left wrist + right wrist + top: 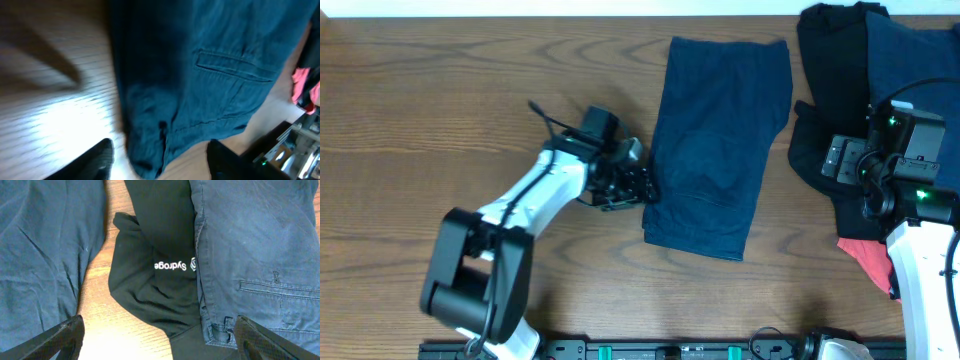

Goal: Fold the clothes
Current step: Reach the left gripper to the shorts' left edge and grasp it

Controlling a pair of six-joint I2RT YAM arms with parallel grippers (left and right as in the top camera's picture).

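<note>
The dark navy shorts [715,150] lie folded lengthwise at the table's middle. My left gripper [645,188] is open at their lower left edge; in the left wrist view the shorts [200,75] reach down between its fingers [160,162], a corner lying between the jaws, not gripped. My right gripper [157,342] is open above the pile at the right: a black garment [160,270] with white lettering, another navy garment [260,245], and a coral-red one [865,255] in the overhead view. The right gripper's body [890,160] hovers over that pile.
The pile of black and navy clothes [850,60] fills the back right corner. The bare wooden table [440,100] extends to the left. A black rail [720,350] runs along the front edge.
</note>
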